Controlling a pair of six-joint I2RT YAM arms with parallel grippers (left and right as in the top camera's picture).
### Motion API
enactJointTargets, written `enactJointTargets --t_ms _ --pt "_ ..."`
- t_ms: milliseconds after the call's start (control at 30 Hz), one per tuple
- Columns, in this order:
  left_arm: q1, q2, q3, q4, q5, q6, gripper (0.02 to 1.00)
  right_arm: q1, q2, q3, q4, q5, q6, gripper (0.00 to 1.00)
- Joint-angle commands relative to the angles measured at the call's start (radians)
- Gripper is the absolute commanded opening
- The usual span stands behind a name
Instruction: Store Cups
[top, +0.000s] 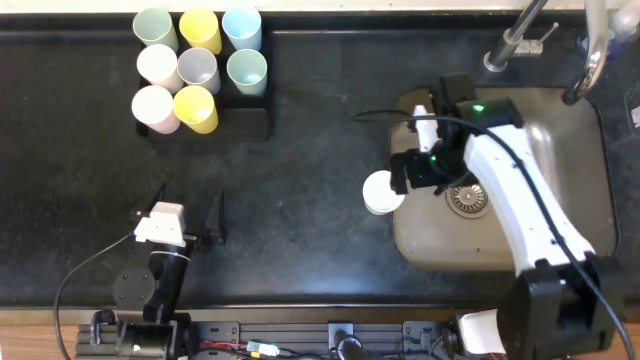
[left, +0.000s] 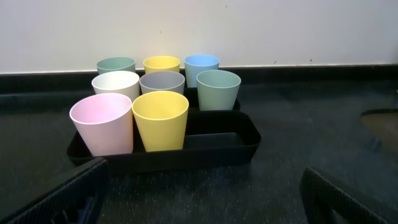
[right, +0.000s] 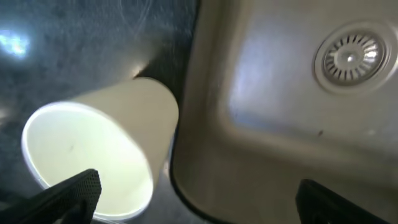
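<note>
A black tray (left: 242, 146) is set on a dark, speckled worktop (top: 300, 220). In it are seen a pink cup (left: 102, 124), a yellow cup (left: 160, 119), a white cup (left: 115, 84), a grey cup (left: 162, 83), a sage-green cup (left: 218, 84) and a light blue cup (left: 201, 62). A cream-white cup (right: 99, 149) is shown by the steel-grey sink (right: 280, 124).

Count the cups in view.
9. Eight stand in the tray: three at the back, three in the middle, two in front. One white cup is on the counter at the sink rim. Nested cups could be hidden.
</note>
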Motion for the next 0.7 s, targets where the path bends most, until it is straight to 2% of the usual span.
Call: enactJointTargets --t_ms 33,100,200,300,400,567,700 --pt "-0.003 -0.010 -0.002 -0.001 0.014 0.015 0.998 0.029 0.046 0.017 0.033 0.051 -0.012 0.936" --pt "-0.003 -0.010 -0.002 0.000 0.014 0.016 1.000 0.032 0.064 0.017 0.044 0.054 -0.011 0.844" --pt "-0.003 -0.010 -0.002 0.000 0.014 0.016 0.998 0.043 0.080 0.017 0.047 0.055 -0.009 0.652" --pt "-0.003 -0.010 -0.002 0.000 0.014 0.016 0.998 0.060 0.081 0.017 0.053 0.047 -0.005 0.375" --pt "-0.003 -0.010 -0.002 0.000 0.014 0.015 0.998 0.077 0.081 0.017 0.061 0.038 0.030 0.040" --pt "-0.003 -0.010 -0.002 0.000 0.014 0.016 1.000 0.106 0.076 0.050 0.065 0.002 0.077 0.042" --pt "-0.003 -0.010 -0.002 -0.001 0.014 0.016 0.998 0.129 0.067 0.224 0.041 -0.034 0.114 0.042"
